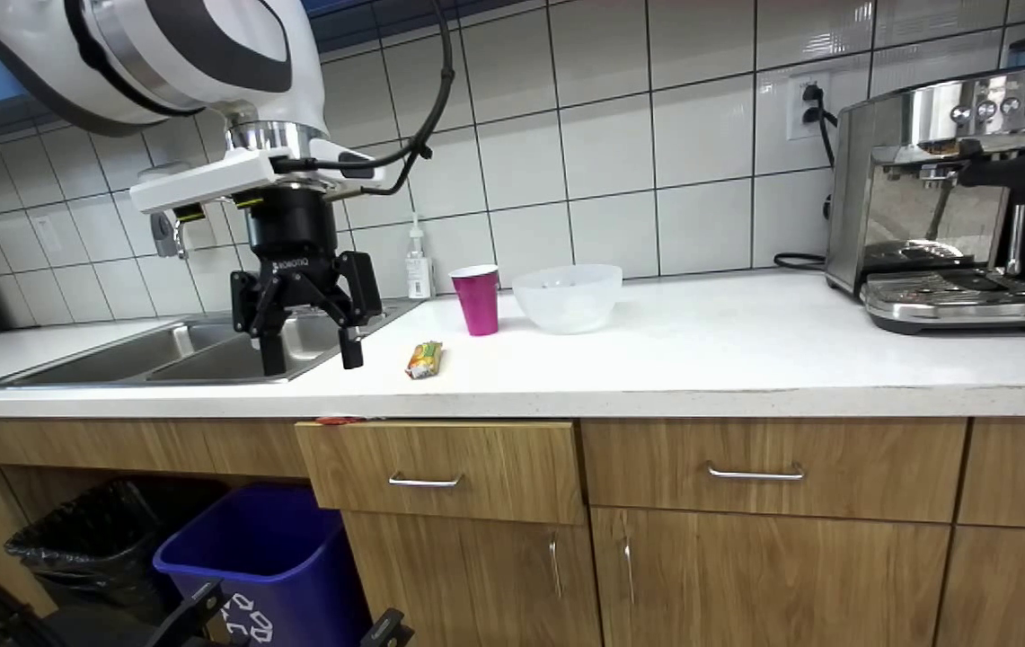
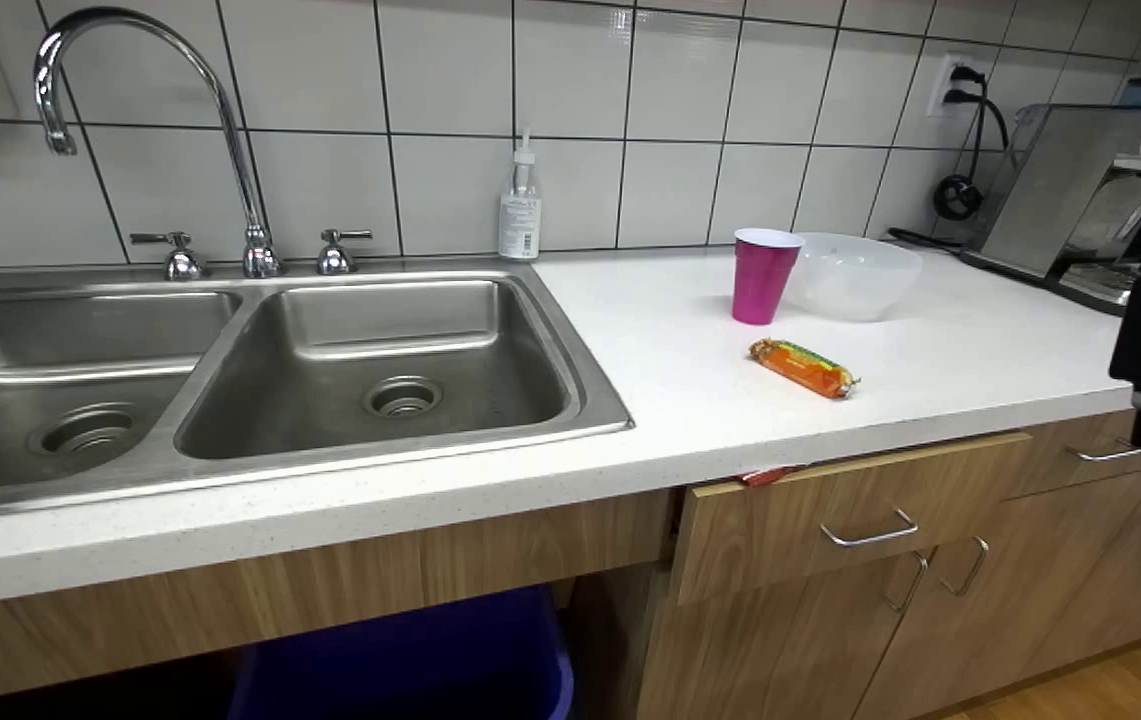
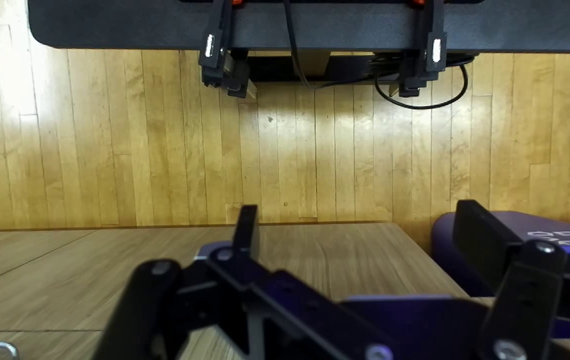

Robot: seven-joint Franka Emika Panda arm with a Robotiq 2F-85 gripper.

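- Wrist view: the gripper (image 3: 358,216) spans the lower half of the frame, jaws spread wide, pinching nothing, over wooden cabinet fronts (image 3: 75,280)
- In an exterior view, a drawer (image 1: 503,467) stands slightly ajar at lower centre; likely stiff and smooth-running, best held by the slim metal handle (image 1: 425,483)
- In an exterior view, an orange wrapped packet (image 2: 803,368) lies right of centre, probably light, slick and crushable, best pinched gently mid-length

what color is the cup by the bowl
The cup is magenta with a white rim, clearest in an exterior view.
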